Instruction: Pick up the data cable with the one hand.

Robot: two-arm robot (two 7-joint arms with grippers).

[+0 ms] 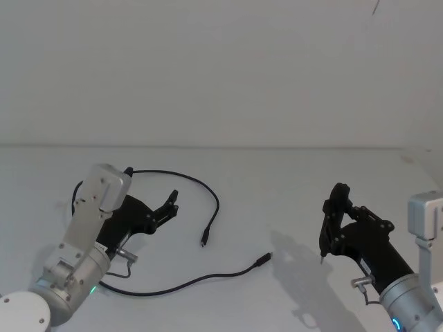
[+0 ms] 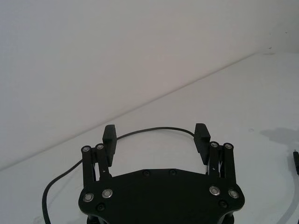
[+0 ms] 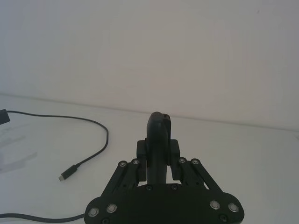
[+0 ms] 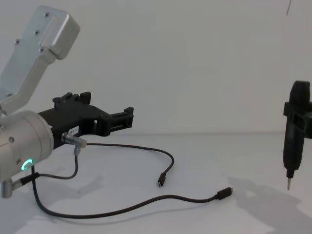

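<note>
On a bare white table (image 1: 311, 180) against a blank wall (image 1: 221, 69), the data cable (image 1: 208, 279) loops left-to-right, both plugs mid-table, beside the wide-spread left gripper (image 1: 172, 202); the right gripper (image 1: 337, 207) clenches a black tool (image 4: 297, 131).

Finishes: matt black and bare metal over matt white.
Data cable (image 1: 218, 200): smooth black jacket, metal plug tips. Left gripper (image 1: 172, 202), lower left of head view, and right gripper (image 3: 159, 150), lower right: matt black, shiny metal pins. Black tool (image 4: 291, 151) in right gripper: matt body, thin metal tip. Left arm housing (image 1: 104, 187): smooth silver-grey. Table (image 1: 291, 194): smooth, matt white.
</note>
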